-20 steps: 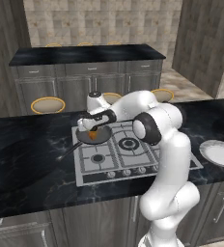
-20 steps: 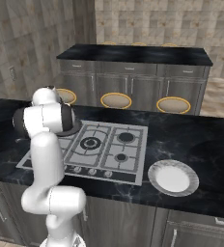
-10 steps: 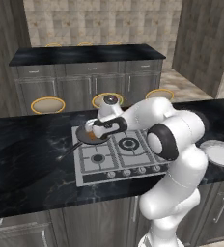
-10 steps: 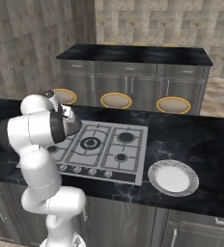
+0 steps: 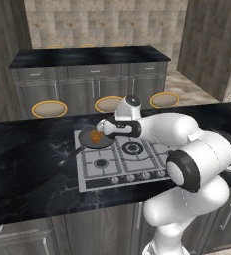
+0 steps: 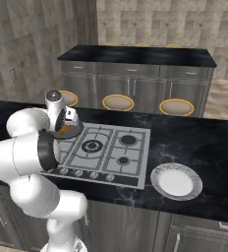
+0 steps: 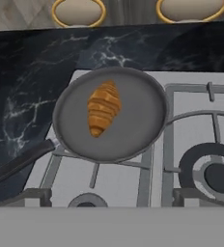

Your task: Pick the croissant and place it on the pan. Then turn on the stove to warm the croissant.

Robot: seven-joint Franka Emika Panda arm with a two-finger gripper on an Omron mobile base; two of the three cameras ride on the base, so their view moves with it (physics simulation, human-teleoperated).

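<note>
Croissant (image 7: 104,108) lying in the bowl of the pan (image 7: 133,135), a little toward the handle side of the middle, clear of the rim all round; seen as a small orange patch in the left base view (image 5: 95,136) and barely a sliver of orange in the right base view (image 6: 65,130), mostly hidden there behind the white arm. Pan resting on the rear left corner of the stove (image 5: 142,162), long dark handle running off over the black marble bench (image 5: 28,164); handle's end cut off at the edge of the hand view. Gripper (image 5: 103,130) hanging just above the pan's right rim in the left base view, holding nothing. Fingers spread wide, though too small and dark in the base views to make out singly, but distinguishable at the bottom of the hand view. Front knobs (image 5: 131,177) visible as a row of small grey dots, positions impossible to read. No flame discernible at any burner. White plate (image 6: 177,181) on the bench right of the stove, well apart from the pan; in the left base view hidden behind the arm's elbow.
</note>
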